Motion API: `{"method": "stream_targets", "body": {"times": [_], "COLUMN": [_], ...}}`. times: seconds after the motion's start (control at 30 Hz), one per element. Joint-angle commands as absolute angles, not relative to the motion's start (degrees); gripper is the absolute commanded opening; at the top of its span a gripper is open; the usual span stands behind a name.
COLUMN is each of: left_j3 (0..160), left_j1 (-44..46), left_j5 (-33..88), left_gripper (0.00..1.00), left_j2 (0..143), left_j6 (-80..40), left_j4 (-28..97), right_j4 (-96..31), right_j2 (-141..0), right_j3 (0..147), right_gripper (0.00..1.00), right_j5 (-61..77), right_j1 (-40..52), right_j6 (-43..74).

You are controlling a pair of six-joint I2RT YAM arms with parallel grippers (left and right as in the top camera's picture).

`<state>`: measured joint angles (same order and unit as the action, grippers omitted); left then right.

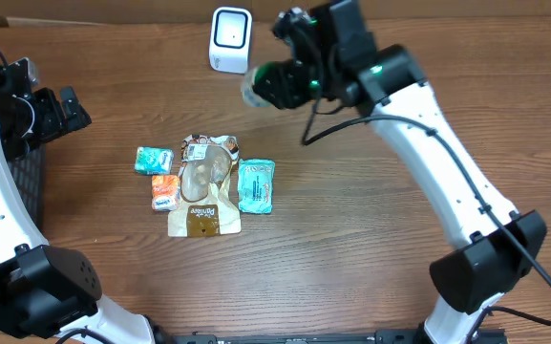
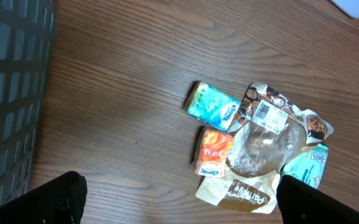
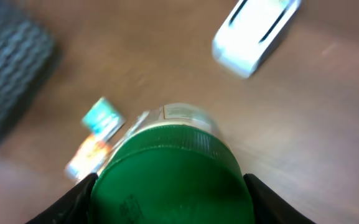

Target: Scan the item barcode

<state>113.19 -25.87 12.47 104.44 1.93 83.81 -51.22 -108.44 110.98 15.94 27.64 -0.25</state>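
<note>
Missing the scan: the label on the jar (image 1: pixel 254 90) may face away from the scanner (image 1: pixel 230 38). The barcode side cannot be told because the wrist view is blurred.
Slip: the grip seems to sit on the green lid only, so the jar could twist or drop.
Right arm: stretched up the table, right gripper (image 1: pixel 289 81) clamped on the jar, just beside the scanner.
Left arm: at the left edge by the basket (image 2: pixel 5 93), left gripper (image 1: pixel 73 108) spread wide and empty.
Packets (image 1: pixel 203 182): loose pile mid-table, well apart from both grippers.

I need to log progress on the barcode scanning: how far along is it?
Done: the right end effector has a green-lidded jar off the table. In hand: it holds the jar close beside the white scanner; whether it has read, I cannot tell. To do: the pile of packets lies untouched mid-table; the left end effector hangs open.
</note>
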Motion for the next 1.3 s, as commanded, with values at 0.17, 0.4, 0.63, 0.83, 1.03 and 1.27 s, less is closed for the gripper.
{"method": "stream_targets", "body": {"times": [0.17, 0.4, 0.63, 0.83, 1.03, 1.27], "left_j3": [113.3, 113.3, 113.3, 113.3, 113.3, 113.3], "left_j1": [-25.8, -25.8, -25.8, -25.8, -25.8, -25.8], "left_j5": [13.1, 13.1, 13.1, 13.1, 13.1, 13.1], "left_gripper": [1.0, 1.0, 1.0, 1.0, 1.0, 1.0], "left_j2": [104.6, 104.6, 104.6, 104.6, 104.6, 104.6], "left_j6": [3.0, 3.0, 3.0, 3.0, 3.0, 3.0], "left_j4": [83.8, 83.8, 83.8, 83.8, 83.8, 83.8], "right_j4": [-32.8, -14.7, 4.9, 13.2, 15.6, 16.3], "right_j2": [-110.1, -120.4, -132.0, -137.5, -138.6, -138.5], "right_j3": [112.6, 112.5, 112.5, 112.5, 112.5, 112.5], "right_gripper": [0.25, 0.25, 0.25, 0.25, 0.24, 0.25], "right_j5": [-9.9, -9.9, -9.8, -8.0, -6.3, -6.3], "right_j1": [32.6, 32.6, 32.6, 32.6, 32.4, 32.3], "right_j6": [-8.1, -26.5, -53.7, -67.9, -72.3, -71.7]}}
